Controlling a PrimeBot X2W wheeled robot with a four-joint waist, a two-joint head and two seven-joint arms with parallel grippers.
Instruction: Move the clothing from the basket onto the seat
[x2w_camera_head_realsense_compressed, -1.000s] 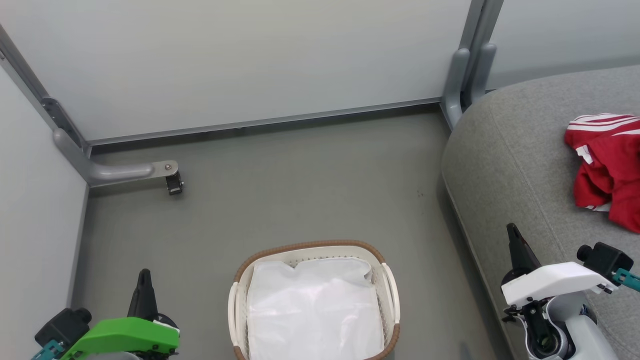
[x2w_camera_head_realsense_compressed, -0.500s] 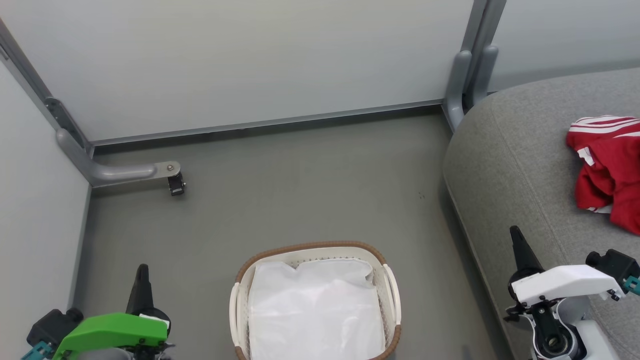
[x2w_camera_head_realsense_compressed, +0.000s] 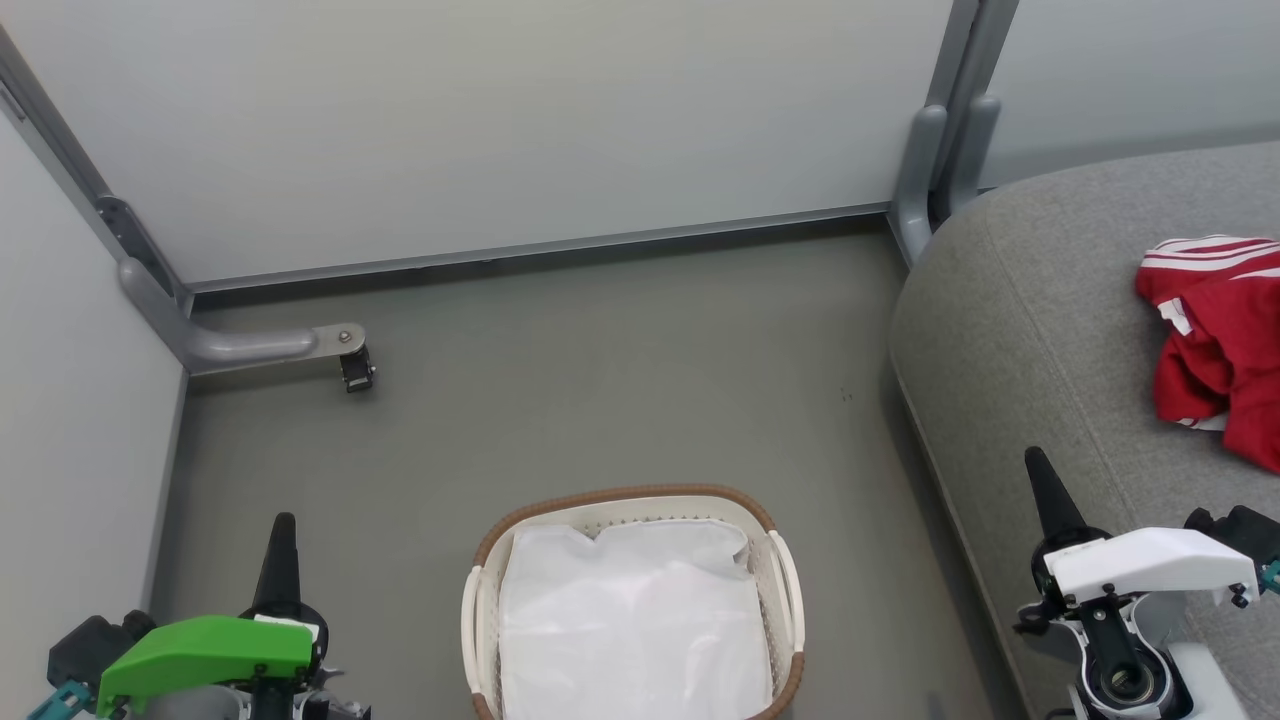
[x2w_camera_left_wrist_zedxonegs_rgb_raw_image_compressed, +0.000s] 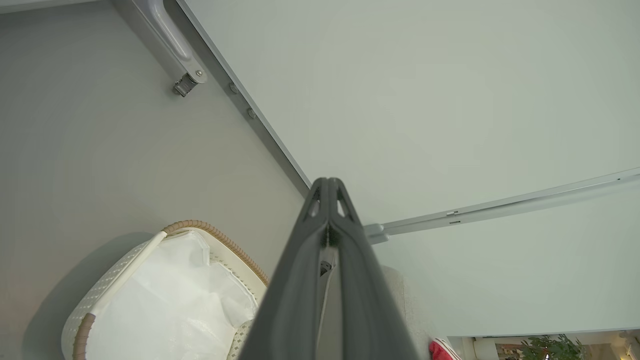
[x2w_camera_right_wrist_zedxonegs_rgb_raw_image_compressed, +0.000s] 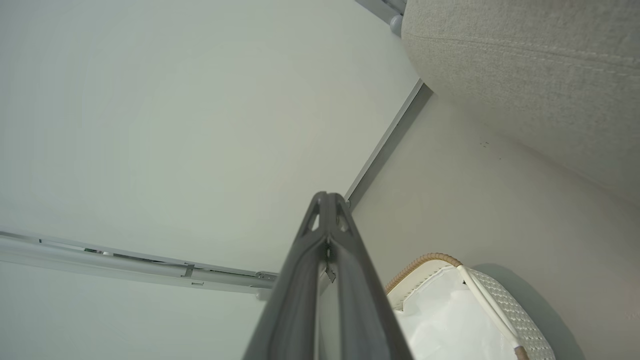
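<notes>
Red clothing (x2w_camera_head_realsense_compressed: 1215, 340) with white stripes lies crumpled on the grey seat (x2w_camera_head_realsense_compressed: 1030, 330) at the right; a red scrap of it (x2w_camera_left_wrist_zedxonegs_rgb_raw_image_compressed: 442, 350) peeks in at the bottom of the left wrist view. The white basket (x2w_camera_head_realsense_compressed: 770, 560) with a brown rim stands on the floor at bottom centre and holds a plain white sheet (x2w_camera_head_realsense_compressed: 630, 620). My left gripper (x2w_camera_head_realsense_compressed: 280, 530) is shut and empty, left of the basket. Over the seat's front edge, right of the basket, my right gripper (x2w_camera_head_realsense_compressed: 1040, 470) is shut with nothing in it. The wrist views show the basket (x2w_camera_left_wrist_zedxonegs_rgb_raw_image_compressed: 125, 272) (x2w_camera_right_wrist_zedxonegs_rgb_raw_image_compressed: 500, 300) below each closed finger pair.
Pale partition walls close the far side and the left. A grey metal foot with a small caster (x2w_camera_head_realsense_compressed: 350, 370) sticks out onto the floor at the left. A grey post (x2w_camera_head_realsense_compressed: 925, 170) stands by the seat's far corner. Grey floor (x2w_camera_head_realsense_compressed: 600, 380) lies between basket and wall.
The head camera has shifted slightly, so the scene sits a little lower and to the right. Both grippers stay shut; the left one has drifted slightly higher in view.
</notes>
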